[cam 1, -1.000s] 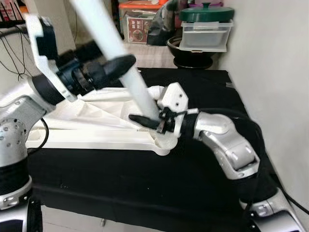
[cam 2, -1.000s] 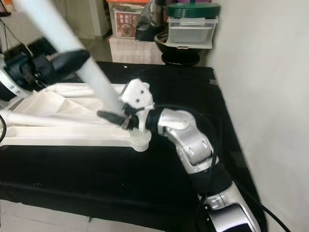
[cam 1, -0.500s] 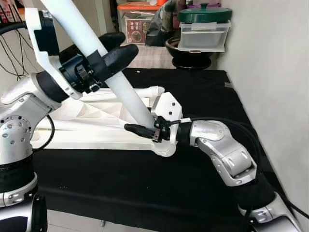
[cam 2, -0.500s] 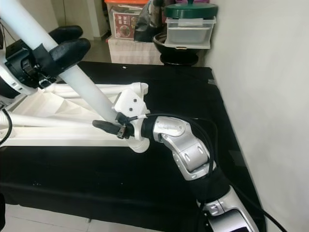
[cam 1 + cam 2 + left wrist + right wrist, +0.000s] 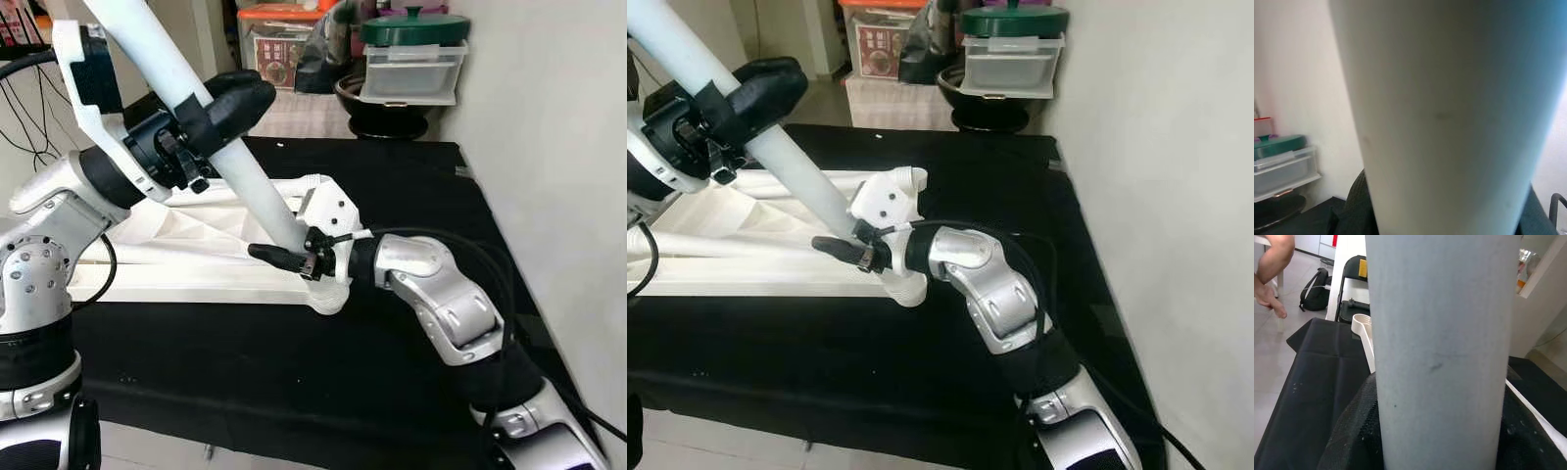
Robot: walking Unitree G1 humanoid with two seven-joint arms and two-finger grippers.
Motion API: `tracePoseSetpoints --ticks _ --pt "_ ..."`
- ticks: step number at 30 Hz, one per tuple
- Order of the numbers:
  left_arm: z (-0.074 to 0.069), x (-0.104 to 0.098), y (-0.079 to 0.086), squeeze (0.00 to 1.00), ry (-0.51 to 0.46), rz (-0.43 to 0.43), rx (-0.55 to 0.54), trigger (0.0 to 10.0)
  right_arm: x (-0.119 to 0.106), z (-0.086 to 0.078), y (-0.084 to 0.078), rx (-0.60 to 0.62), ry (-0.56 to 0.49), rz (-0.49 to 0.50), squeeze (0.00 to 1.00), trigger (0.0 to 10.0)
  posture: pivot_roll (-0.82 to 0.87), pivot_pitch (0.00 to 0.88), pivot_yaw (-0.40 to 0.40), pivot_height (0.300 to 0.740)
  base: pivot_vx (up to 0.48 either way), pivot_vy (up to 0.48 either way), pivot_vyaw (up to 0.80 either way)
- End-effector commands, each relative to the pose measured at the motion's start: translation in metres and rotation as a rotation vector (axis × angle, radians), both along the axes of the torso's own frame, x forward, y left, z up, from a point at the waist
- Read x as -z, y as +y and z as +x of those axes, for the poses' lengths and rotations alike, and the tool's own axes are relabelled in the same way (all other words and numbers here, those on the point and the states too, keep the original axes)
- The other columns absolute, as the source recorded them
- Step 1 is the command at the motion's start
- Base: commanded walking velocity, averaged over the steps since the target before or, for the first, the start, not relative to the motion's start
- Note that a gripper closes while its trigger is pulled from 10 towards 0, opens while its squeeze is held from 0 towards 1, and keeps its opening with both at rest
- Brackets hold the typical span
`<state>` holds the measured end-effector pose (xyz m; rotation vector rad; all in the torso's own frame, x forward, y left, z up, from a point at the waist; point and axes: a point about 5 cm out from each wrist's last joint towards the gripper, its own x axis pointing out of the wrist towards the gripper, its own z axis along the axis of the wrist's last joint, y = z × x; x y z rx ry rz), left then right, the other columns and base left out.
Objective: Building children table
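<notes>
Left eye view: my left gripper (image 5: 227,101) clamps the tilted white leg (image 5: 211,137) high, my right gripper (image 5: 277,257) pinches its foot well above the upturned tabletop (image 5: 186,284), not seated yet, I reckon.

Bright, even light; blurry wrist close-ups

table leg (image 5: 211,132): top cut off | tabletop (image 5: 186,274): left end hidden by arm

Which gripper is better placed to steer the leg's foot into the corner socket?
Right. The right gripper clamps the white leg near its lower end; the left gripper holds it much higher up.
</notes>
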<state>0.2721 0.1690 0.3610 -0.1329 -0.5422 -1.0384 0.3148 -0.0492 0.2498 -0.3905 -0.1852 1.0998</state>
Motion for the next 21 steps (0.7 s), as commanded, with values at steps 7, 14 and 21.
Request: tracePoseSetpoints --ticks 7,14,21 --pt "-0.002 0.011 -0.004 0.0 0.022 0.196 0.121 0.0 -0.011 0.006 -0.003 -0.03 0.029 0.016 1.0 10.0 -0.01 0.0 0.01 0.74 0.0 0.0 0.0" --pt "-0.003 0.01 -0.02 0.0 0.0 0.279 0.337 0.0 -0.005 0.001 0.004 -0.174 0.116 -0.082 1.0 10.0 -0.01 0.0 0.015 0.74 0.0 0.0 0.0" --pt "-0.007 0.006 -0.03 0.0 -0.002 0.311 0.646 0.0 0.003 -0.004 0.014 -0.337 0.149 -0.163 0.0 10.0 -0.01 0.0 0.021 0.74 0.0 0.0 0.0"
